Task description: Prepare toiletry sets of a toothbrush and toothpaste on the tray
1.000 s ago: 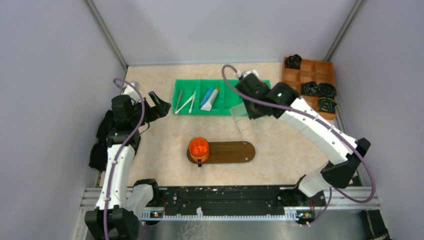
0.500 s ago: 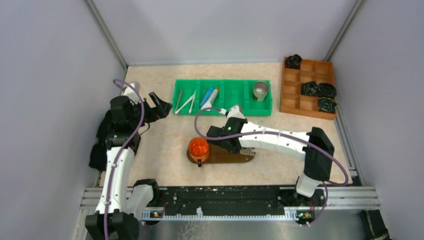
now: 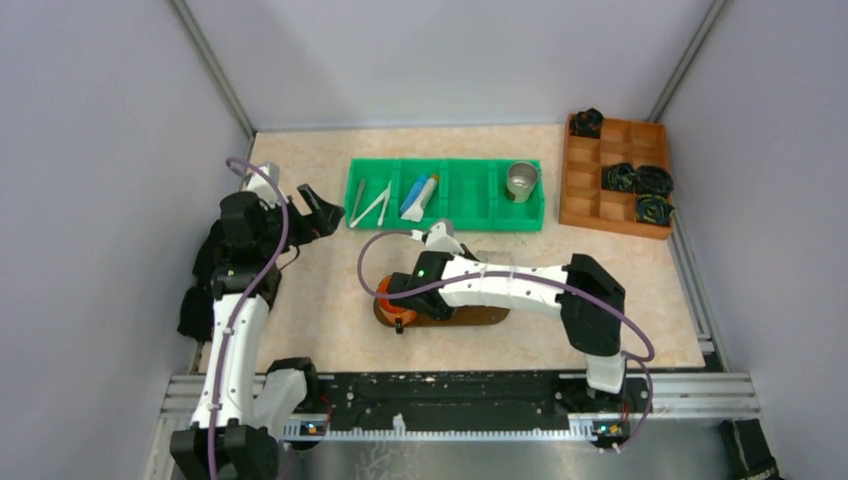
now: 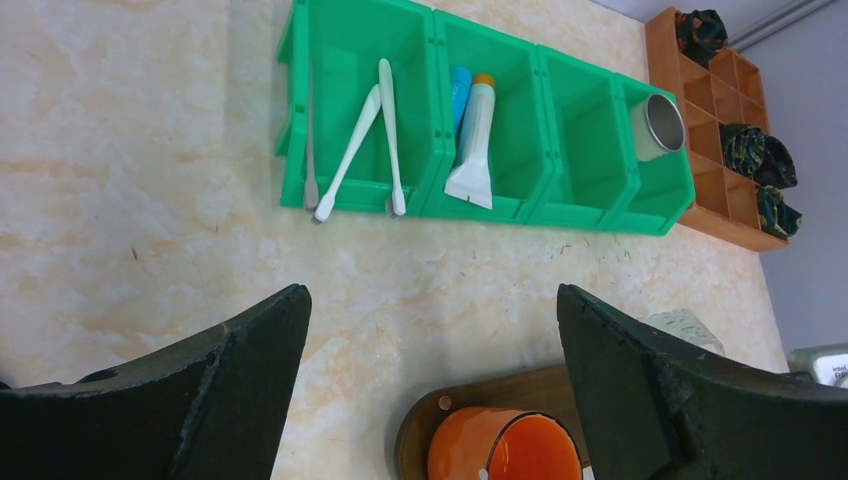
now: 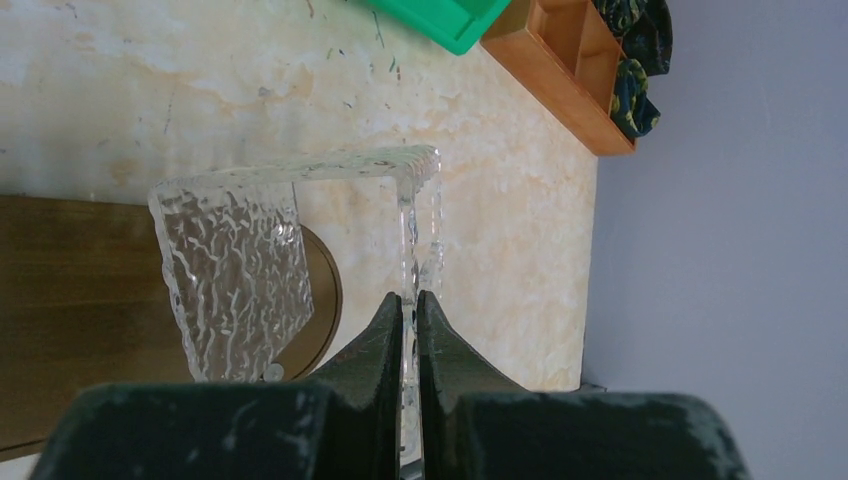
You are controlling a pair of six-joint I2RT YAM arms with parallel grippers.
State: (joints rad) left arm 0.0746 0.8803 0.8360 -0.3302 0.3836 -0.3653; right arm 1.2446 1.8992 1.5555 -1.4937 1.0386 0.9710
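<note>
While my right gripper (image 5: 410,300) is pinched tight on one wall of a clear rippled cup (image 5: 235,260), the cup shows against a rounded end of the dark wooden tray (image 5: 90,300). I cannot tell whether the cup touches the wood. My right arm reaches leftward across the table, low over this tray. An orange mug (image 4: 505,455) stands on the tray's left end.

Farther left, my left gripper (image 4: 430,300) hangs above the pale marbled table (image 4: 150,150), its two black fingers spread wide with nothing between them.

Beyond both hands, a green compartmented bin (image 4: 350,195) lies along the far side of the table. Its leftmost compartment holds two white toothbrushes (image 4: 350,150), crossed near their upper ends, and a grey toothbrush (image 4: 310,140) along the left wall. The next compartment holds a white tube with an orange cap (image 4: 475,140) and, touching it on the left, a blue tube (image 4: 458,90). The third compartment shows only green plastic. A metal cup (image 4: 655,125) sits in the rightmost compartment.

At the far right, just beside the bin, is an orange-brown compartmented box (image 4: 720,130) with dark rolled cloths (image 4: 745,145) in several cells.
</note>
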